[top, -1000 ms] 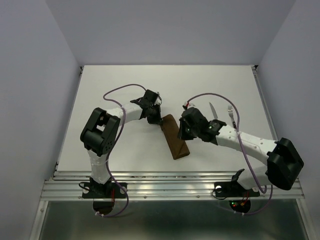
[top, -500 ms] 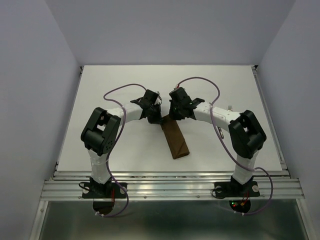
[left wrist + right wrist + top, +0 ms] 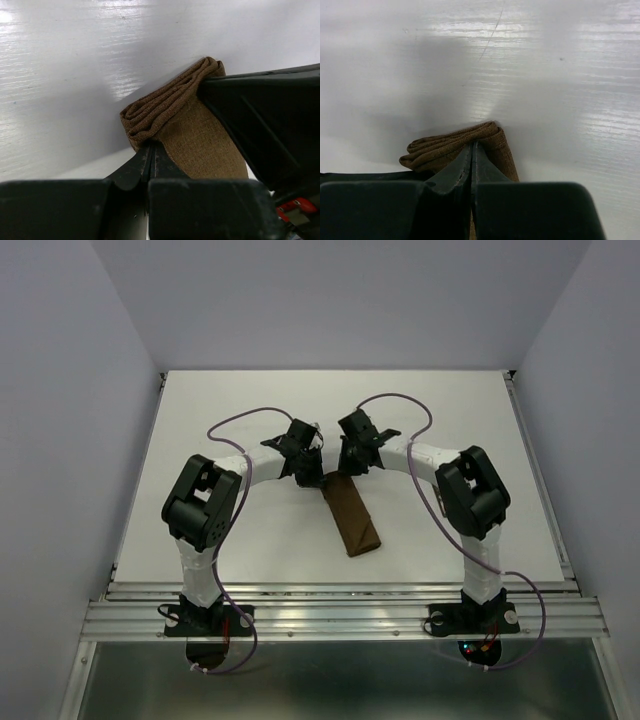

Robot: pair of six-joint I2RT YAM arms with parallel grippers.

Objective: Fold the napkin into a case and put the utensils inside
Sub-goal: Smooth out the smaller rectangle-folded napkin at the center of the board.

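Observation:
The dark brown case (image 3: 352,518) lies as a narrow folded strip at the table's middle, running from far left to near right. My left gripper (image 3: 314,476) is shut with its tips pinching the left corner of the case's far end (image 3: 200,135). My right gripper (image 3: 344,469) is shut on the right corner of that same end (image 3: 445,147). The tips of both grippers sit side by side, and the right one's black finger (image 3: 270,115) shows in the left wrist view. The folded layers at the end are bunched. The knife and fork are hidden under my right arm.
The white table (image 3: 230,410) is bounded by grey walls on three sides. A metal rail (image 3: 340,612) runs along the near edge, where both arm bases stand. My right arm (image 3: 470,495) is folded back over the table's right middle.
My right arm has swung from beside the case's middle up to its far end and folded over the spot where the knife and fork lay. The left gripper and the case have stayed put.

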